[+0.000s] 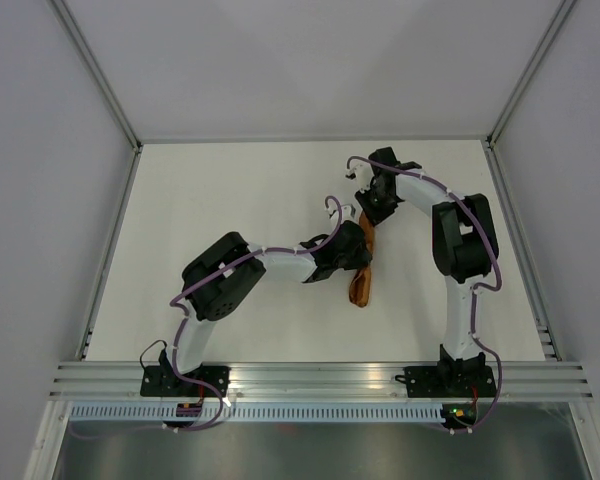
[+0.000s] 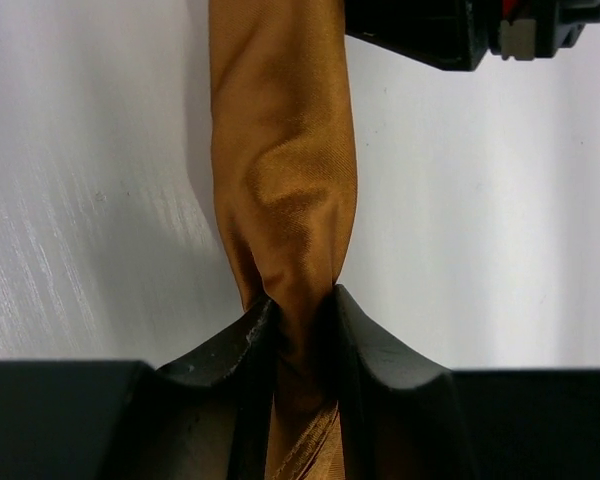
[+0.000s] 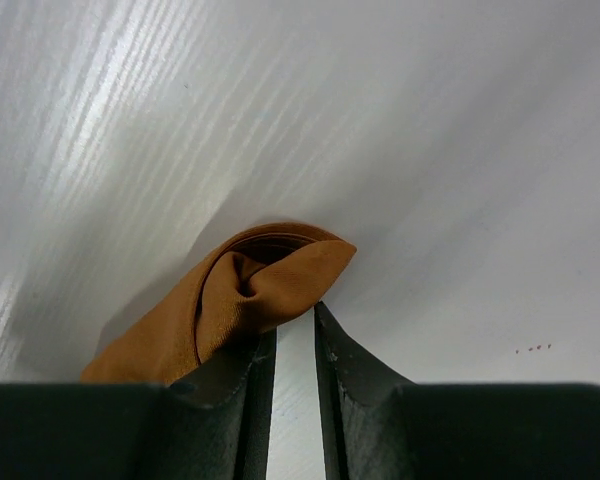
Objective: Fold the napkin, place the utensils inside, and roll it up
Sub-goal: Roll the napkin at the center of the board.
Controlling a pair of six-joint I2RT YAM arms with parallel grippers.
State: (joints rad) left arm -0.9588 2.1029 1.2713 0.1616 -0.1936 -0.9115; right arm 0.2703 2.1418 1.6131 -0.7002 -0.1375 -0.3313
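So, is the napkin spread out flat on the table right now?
No, the napkin is bunched into a narrow roll, with its middle pinched in the left gripper.

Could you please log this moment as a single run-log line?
napkin: bundled into a narrow roll | left tool: shut on napkin | right tool: at napkin's end, grip unclear

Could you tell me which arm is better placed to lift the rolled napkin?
Left: the left tool is clamped on the napkin; the right tool sits at its end, jaws gripping nothing.
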